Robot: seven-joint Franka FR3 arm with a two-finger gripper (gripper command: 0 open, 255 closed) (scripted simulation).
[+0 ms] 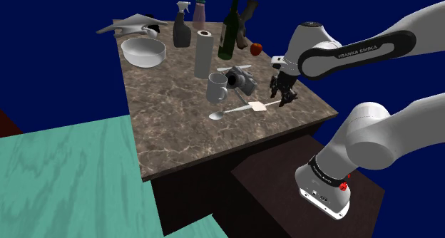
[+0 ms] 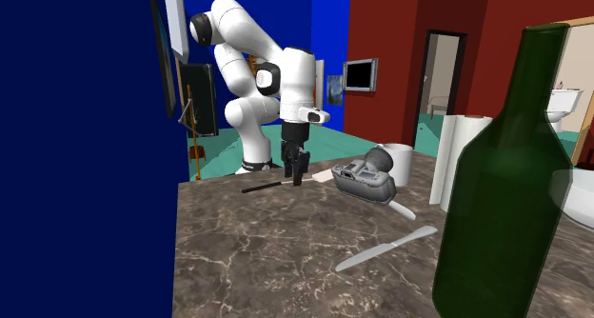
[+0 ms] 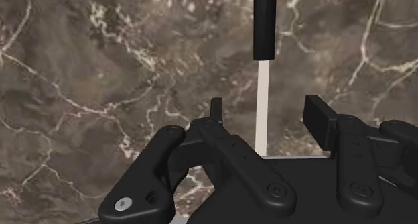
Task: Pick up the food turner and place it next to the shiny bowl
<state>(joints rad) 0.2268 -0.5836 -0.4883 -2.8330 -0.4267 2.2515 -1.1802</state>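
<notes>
Your all-black gripper (image 3: 265,110) holds its jaws apart astride the black-handled, pale-shafted food turner (image 3: 262,75), whose long axis crosses their closing line.

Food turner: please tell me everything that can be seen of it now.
The food turner has a black handle, a thin pale shaft and a flat pale blade. Its material cannot be told. It lies flat on the brown marbled table, with the blade end near the grey camera. The open claw straddles the shaft, one finger on each side. Neither finger touches it, so it is not held.
</notes>
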